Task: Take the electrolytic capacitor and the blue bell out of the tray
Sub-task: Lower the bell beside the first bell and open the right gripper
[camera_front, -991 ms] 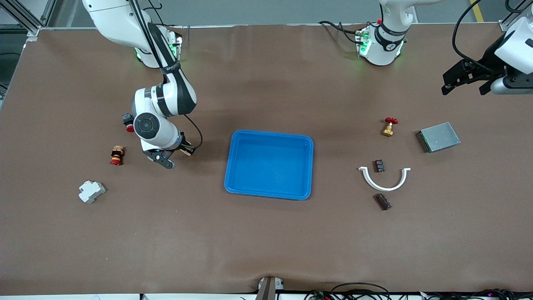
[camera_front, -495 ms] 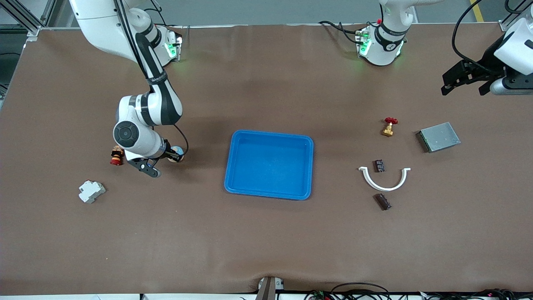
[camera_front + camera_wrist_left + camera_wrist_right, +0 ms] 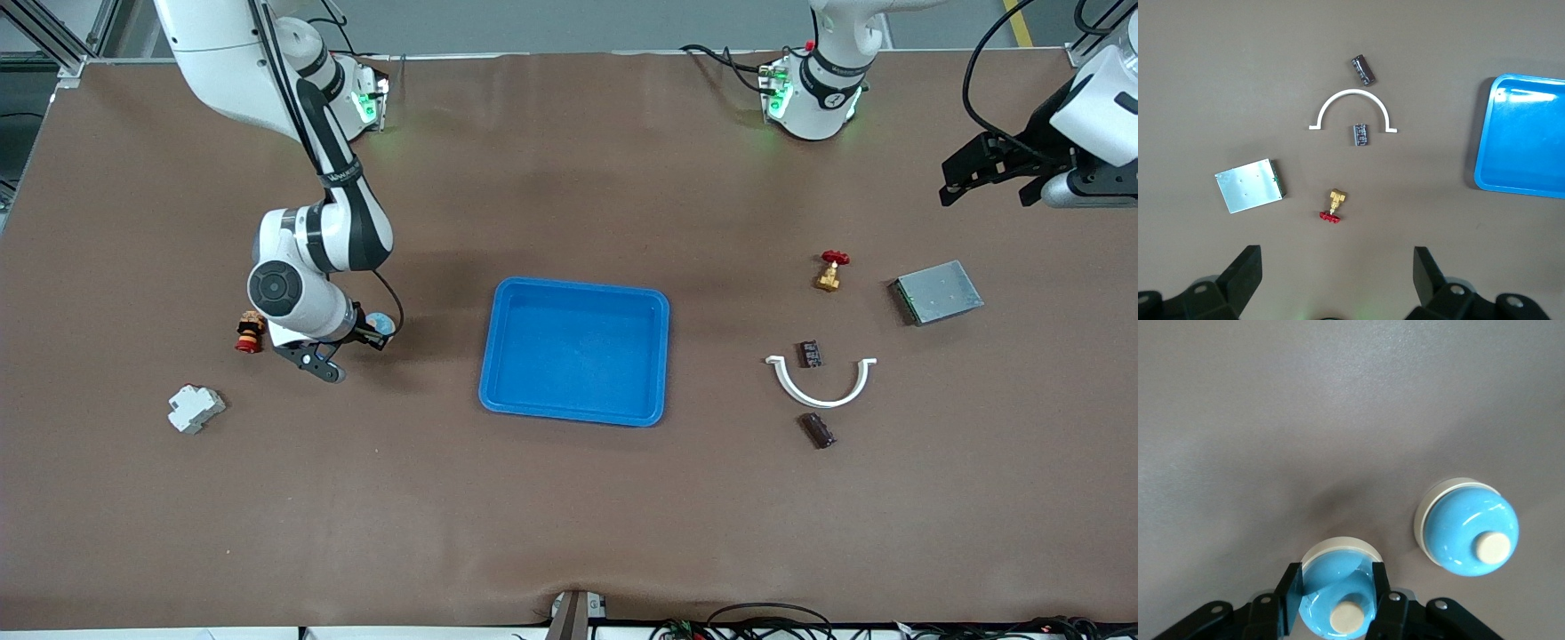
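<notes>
Gripping blue bell (image 3: 1331,563), right pincer (image 3: 1335,581) clamps dome on both sides, low over tabletop (image 3: 569,516) toward right arm's end, outside tray (image 3: 662,356); likely set-down spot. Bell: glossy sky-blue dome, cream base, cream button. Second bell (image 3: 1469,530) just beside. Tray bare; capacitor (image 3: 809,353) on tabletop. Left pincer (image 3: 1336,267) open, waiting.

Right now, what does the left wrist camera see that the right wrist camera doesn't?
Only the left wrist view: the open left gripper, the tray, white arc, inner capacitor, outer capacitor, red-handled valve and grey box.
Only the right wrist view: the right gripper shut on a blue bell, with a second bell beside it.
Both: the brown table.
</notes>
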`<state>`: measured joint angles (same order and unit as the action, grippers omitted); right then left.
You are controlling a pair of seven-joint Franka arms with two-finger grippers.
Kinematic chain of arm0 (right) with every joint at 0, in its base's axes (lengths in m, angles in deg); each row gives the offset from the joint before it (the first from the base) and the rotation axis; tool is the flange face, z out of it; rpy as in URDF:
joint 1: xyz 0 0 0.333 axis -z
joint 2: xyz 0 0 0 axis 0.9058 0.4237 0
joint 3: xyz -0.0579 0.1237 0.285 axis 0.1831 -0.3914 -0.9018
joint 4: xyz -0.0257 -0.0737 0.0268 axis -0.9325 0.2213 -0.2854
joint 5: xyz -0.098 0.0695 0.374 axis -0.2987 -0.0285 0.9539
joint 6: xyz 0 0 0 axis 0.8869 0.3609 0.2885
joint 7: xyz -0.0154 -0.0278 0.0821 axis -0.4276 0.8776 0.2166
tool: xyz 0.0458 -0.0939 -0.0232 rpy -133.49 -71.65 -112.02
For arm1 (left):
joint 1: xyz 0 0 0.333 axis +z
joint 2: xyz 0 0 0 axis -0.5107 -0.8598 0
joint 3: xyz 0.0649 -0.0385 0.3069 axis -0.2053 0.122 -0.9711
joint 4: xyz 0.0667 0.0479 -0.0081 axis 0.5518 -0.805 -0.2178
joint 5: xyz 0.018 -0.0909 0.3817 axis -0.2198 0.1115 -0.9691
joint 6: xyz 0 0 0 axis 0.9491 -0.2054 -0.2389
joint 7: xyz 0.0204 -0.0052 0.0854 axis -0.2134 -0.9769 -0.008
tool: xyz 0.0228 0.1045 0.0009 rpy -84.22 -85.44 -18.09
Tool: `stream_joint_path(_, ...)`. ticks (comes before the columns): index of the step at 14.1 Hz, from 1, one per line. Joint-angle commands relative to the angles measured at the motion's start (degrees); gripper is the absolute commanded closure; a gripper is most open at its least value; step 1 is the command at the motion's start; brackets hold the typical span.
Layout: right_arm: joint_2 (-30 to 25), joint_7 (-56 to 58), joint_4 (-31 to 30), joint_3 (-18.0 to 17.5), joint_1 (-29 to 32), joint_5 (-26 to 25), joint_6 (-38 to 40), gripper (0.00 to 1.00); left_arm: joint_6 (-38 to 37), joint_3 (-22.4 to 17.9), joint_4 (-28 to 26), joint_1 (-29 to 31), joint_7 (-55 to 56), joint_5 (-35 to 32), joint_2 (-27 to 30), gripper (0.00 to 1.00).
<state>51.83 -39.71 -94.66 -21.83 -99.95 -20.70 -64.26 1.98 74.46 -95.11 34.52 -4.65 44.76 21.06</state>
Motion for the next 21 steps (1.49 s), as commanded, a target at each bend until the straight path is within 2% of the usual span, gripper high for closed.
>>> stream_joint_path(1, 5.42, -3.68, 0.39, -0.96, -3.13, 1.69, -4.91, 0.96, -0.81, 0.28, 0.34, 0.40, -0.06, 0.76, 0.06, 0.00)
stream_joint_path(2, 5.42, -3.68, 0.39, -0.96, -3.13, 1.69, -5.00, 0.68, -0.81, 0.28, 0.34, 0.40, -0.06, 0.85, 0.06, 0.00)
stream_joint_path(3, 5.42, -3.77, 0.39, -0.96, -3.13, 1.69, -5.09, 0.01, -0.81, 0.28, 0.34, 0.32, -0.06, 0.76, 0.06, 0.00)
stream_joint_path(8, 5.07, -2.98, 0.03, -0.96, -3.13, 1.16, -4.13, 0.00, -0.72, 0.28, 0.34, 0.40, -0.59, 0.67, -0.03, 0.00)
stream_joint_path(14, 3.40, -2.71, 0.03, -0.87, -3.30, 1.07, -0.97, 0.00, 4.11, 0.36, 0.17, 0.40, -1.12, -1.08, -1.26, 0.00)
stream_joint_path(21, -5.38, -1.31, 0.74, -0.52, -3.21, 0.20, 12.92, 0.00, 4.55, 0.63, -0.36, 0.40, -1.03, -1.08, -0.91, 0.00)
